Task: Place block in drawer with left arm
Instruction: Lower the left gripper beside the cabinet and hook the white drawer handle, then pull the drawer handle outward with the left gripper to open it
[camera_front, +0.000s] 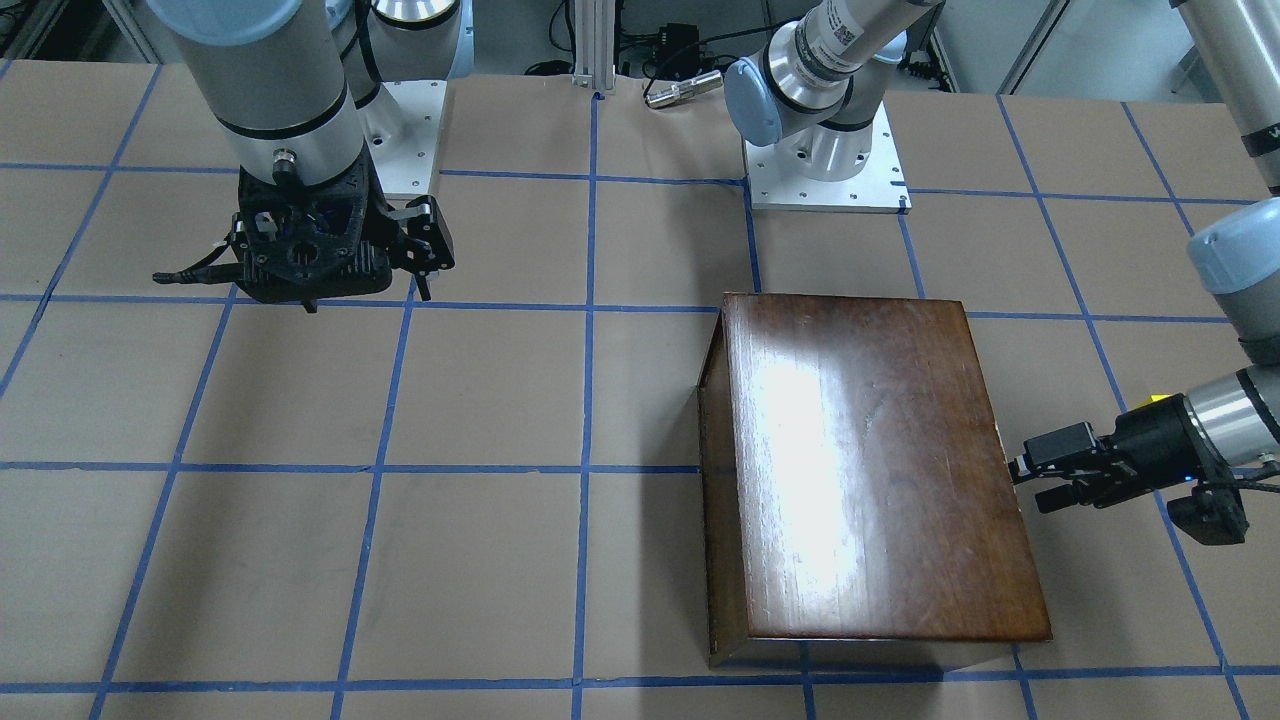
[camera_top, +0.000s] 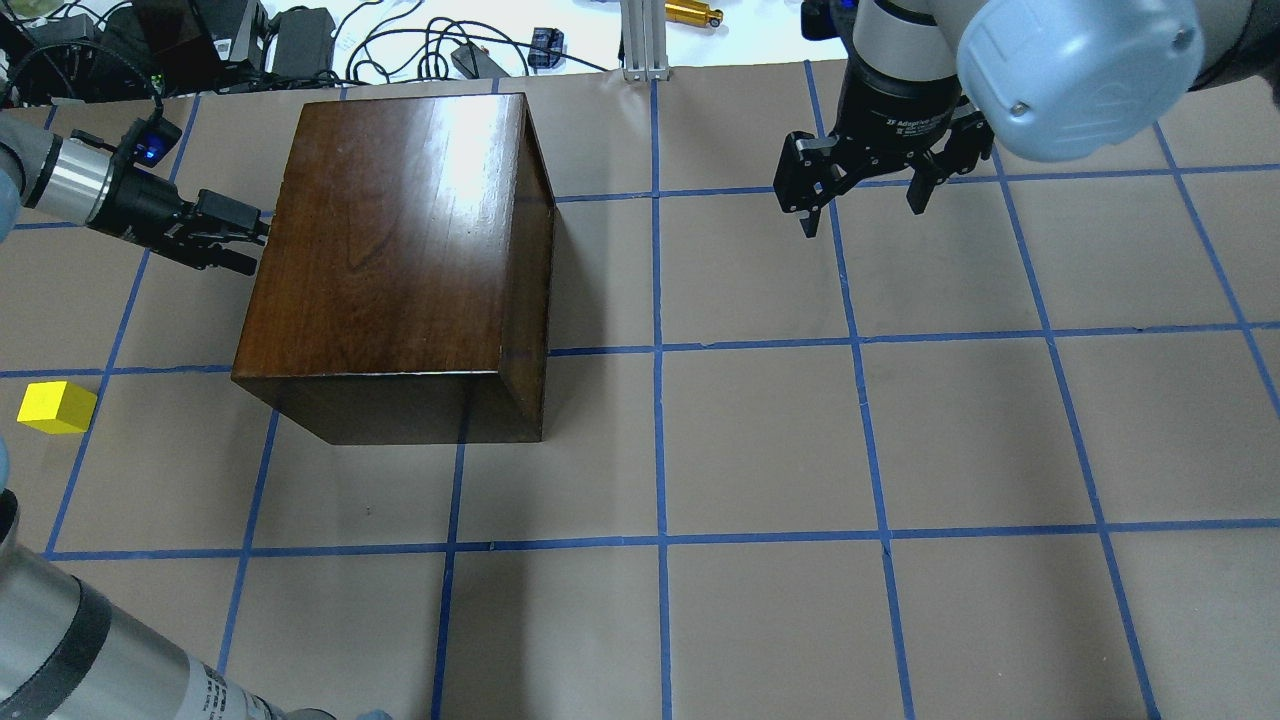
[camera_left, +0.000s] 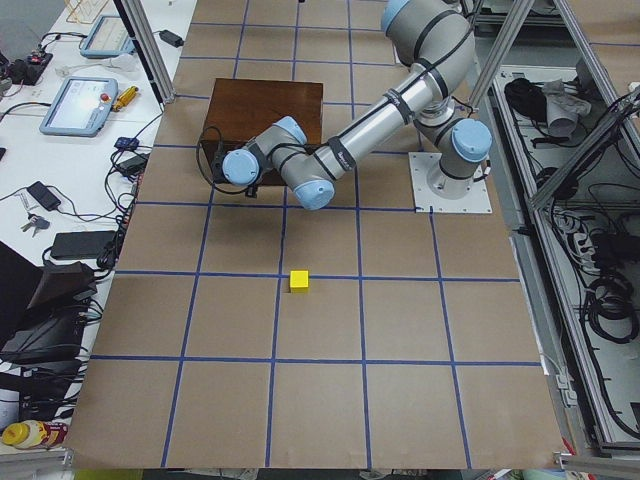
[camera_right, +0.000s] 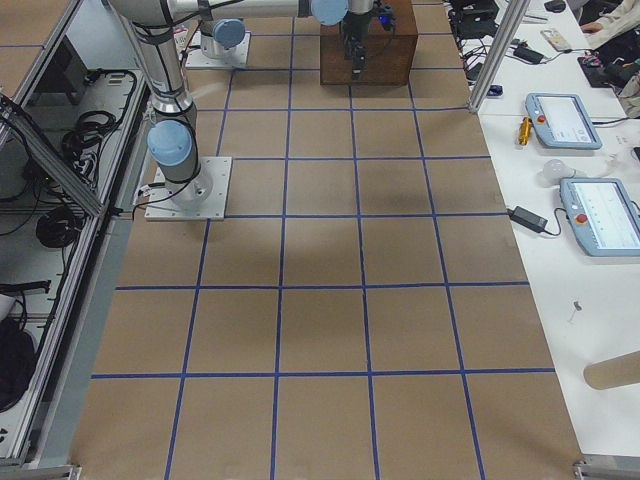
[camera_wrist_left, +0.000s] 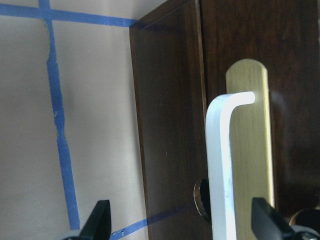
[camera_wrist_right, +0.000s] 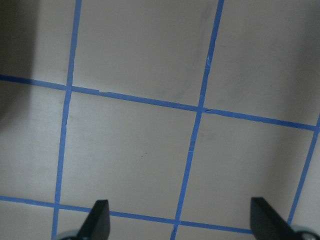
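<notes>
While the block (camera_top: 57, 407) lies nearest the robot, on the table (camera_top: 760, 440) out past the left side of the box, we record it as untouched and well apart from both grippers.

Further out, the left gripper (camera_top: 245, 238) is levelled at the left face of the wooden box (camera_top: 400, 240). We cannot tell whether its tips touch that face or stop just short. Its wrist view shows the two fingertips (camera_wrist_left: 100, 222) spread wide and holding nothing. The drawer (camera_wrist_left: 295, 75) front is directly ahead. No pale tray shows in any view, so we judge the drawer shut.

The metal pull (camera_wrist_left: 220, 165) stands between the spread jaws, nearer one fingertip than the other. Its long axis runs across the line on which the jaws close, so we judge that closing would pinch it across its thin side. Depth cannot be confirmed.

In our judgement the step in hand is opening the drawer, and the block is yet to be picked. From the jaws, the block lies back toward the robot's base, on the same side of the box.

Farthest out, the right gripper (camera_top: 862, 212) hangs above the table, jaws apart and empty. The left arm is plainly nearer to both box and block.
</notes>
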